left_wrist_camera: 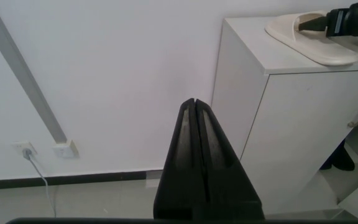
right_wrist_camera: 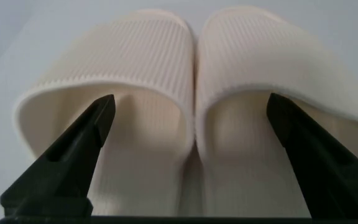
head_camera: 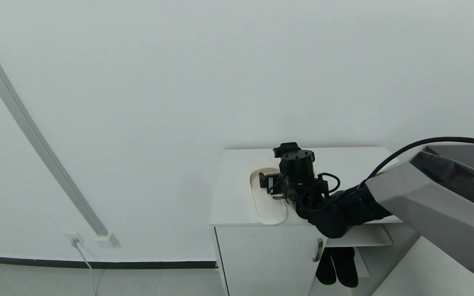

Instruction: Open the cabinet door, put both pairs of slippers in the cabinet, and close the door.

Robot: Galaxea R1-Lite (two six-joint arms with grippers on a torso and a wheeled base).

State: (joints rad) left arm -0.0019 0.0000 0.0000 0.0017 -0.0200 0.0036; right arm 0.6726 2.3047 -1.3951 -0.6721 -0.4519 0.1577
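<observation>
Before a bare white wall (head_camera: 220, 82), the white cabinet top (head_camera: 237, 197) carries the ribbed cream slippers (right_wrist_camera: 191, 112) side by side. I have the right arm (head_camera: 426, 197) stretched over it, right gripper (right_wrist_camera: 190, 102) spread, one black finger at each slipper's mouth. The left gripper (left_wrist_camera: 195, 106) is held out nearly level beside the cabinet, pressed together; black slippers (head_camera: 338, 267) sit inside below.

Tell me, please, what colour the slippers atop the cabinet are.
Cream slippers, clearest in the right wrist view.

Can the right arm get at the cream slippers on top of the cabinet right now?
Probably yes. The right gripper is open right at the cream slippers, one finger before each slipper's opening, with nothing between them on the cabinet top.
</observation>
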